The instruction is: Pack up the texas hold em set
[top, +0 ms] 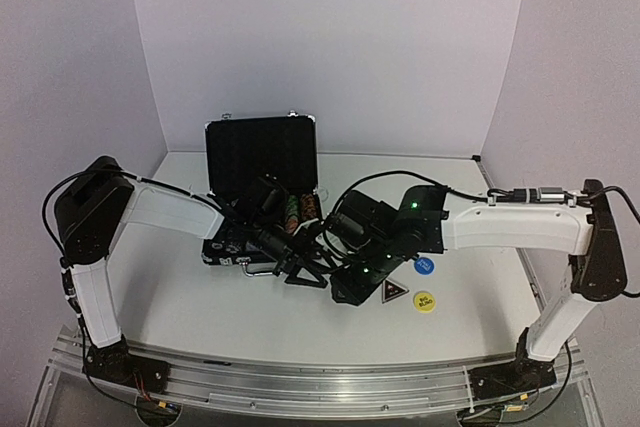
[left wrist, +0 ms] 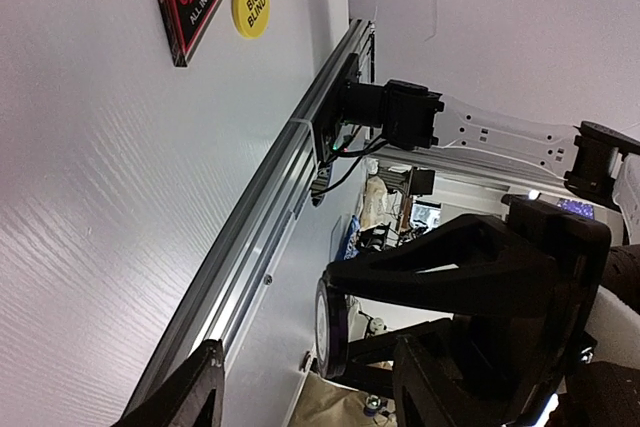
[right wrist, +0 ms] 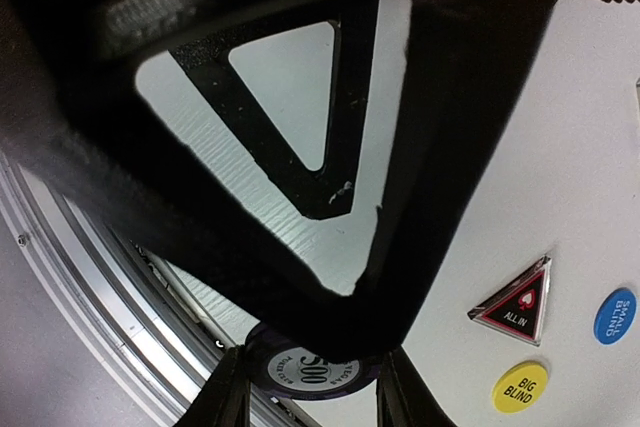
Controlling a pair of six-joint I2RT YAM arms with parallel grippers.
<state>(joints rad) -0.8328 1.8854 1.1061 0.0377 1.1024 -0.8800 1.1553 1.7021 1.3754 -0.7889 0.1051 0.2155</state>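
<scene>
Crowding over the middle of the table (top: 200, 317), both arms hide most of the open case (top: 262, 157). Only its upright lid, a strip of front wall and a few rows of chips (top: 300, 211) show. The case's long axis runs left to right, with the lid at the back and the opening facing the arms.

The right gripper (right wrist: 310, 387) is clamped on one poker chip (right wrist: 305, 369), face toward its camera with "500" legible. The left gripper's fingers block most of that view. From the left wrist, a chip shows edge-on.

The left gripper (left wrist: 310, 392) stands partly spread, grasping nothing, its fingertips cut off at the frame's bottom.

The triangular marker (top: 392, 292), blue button (top: 424, 267) and yellow button (top: 424, 301) lie flat to the right of the case. White tabletop shows from there to the near rail (top: 300, 372) and the right edge.
</scene>
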